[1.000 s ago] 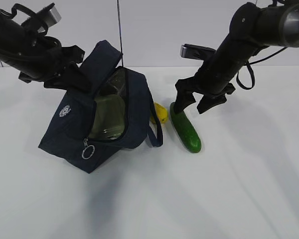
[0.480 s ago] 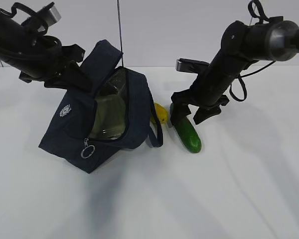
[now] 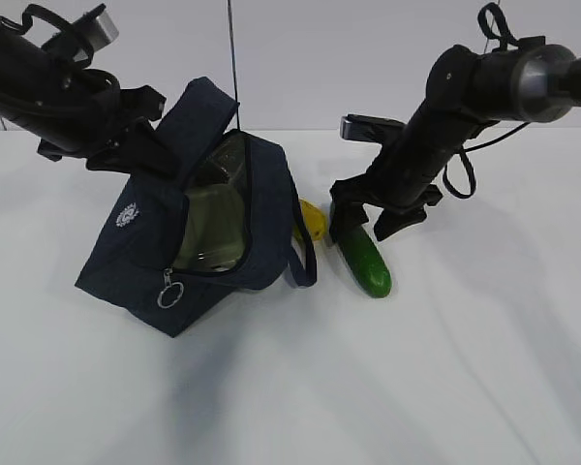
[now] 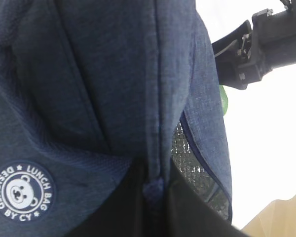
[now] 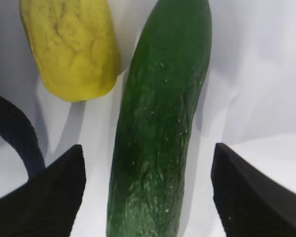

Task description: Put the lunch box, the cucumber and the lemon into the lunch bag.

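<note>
The navy lunch bag (image 3: 140,262) stands tilted at the left with its mouth open. The lunch box (image 3: 213,228) with the sage-green lid lies inside it. My left gripper (image 3: 140,147) is shut on the bag's upper fabric and holds it up; in the left wrist view the dark fingers (image 4: 113,207) pinch a fold of the bag (image 4: 89,89). The lemon (image 3: 312,221) and the cucumber (image 3: 365,262) lie on the table to the right of the bag. My right gripper (image 3: 368,221) is open and straddles the cucumber's (image 5: 163,128) far end, fingers (image 5: 54,197) apart from it. The lemon (image 5: 71,47) lies to its left.
The bag's loop handle (image 3: 305,257) hangs down beside the lemon and shows in the right wrist view (image 5: 17,136). A zipper ring pull (image 3: 169,294) dangles at the bag's front. The table (image 3: 416,387) is white. The right arm (image 4: 266,39) shows beyond the bag in the left wrist view.
My right gripper has come down and a little left over the cucumber's far end. The left gripper and the bag have not moved.
</note>
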You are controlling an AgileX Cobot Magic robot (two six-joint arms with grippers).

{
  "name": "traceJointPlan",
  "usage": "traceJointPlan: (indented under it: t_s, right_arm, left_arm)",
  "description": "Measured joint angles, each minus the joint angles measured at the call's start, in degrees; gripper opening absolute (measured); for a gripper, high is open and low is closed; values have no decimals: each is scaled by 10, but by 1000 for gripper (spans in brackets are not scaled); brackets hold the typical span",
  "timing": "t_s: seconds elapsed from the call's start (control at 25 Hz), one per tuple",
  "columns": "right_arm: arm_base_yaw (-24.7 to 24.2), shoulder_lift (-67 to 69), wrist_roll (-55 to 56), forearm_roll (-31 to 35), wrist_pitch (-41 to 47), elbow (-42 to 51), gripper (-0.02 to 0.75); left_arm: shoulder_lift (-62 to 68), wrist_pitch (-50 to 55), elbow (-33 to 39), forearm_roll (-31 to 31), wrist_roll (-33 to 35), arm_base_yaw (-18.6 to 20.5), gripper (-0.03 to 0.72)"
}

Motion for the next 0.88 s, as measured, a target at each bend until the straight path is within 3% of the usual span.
traceJointPlan:
  t_s: [0.88]
  right_arm:
    - [0, 0, -4, -4, -13, -2, 550]
  left_arm:
    - [0, -2, 0, -4, 0, 0, 17]
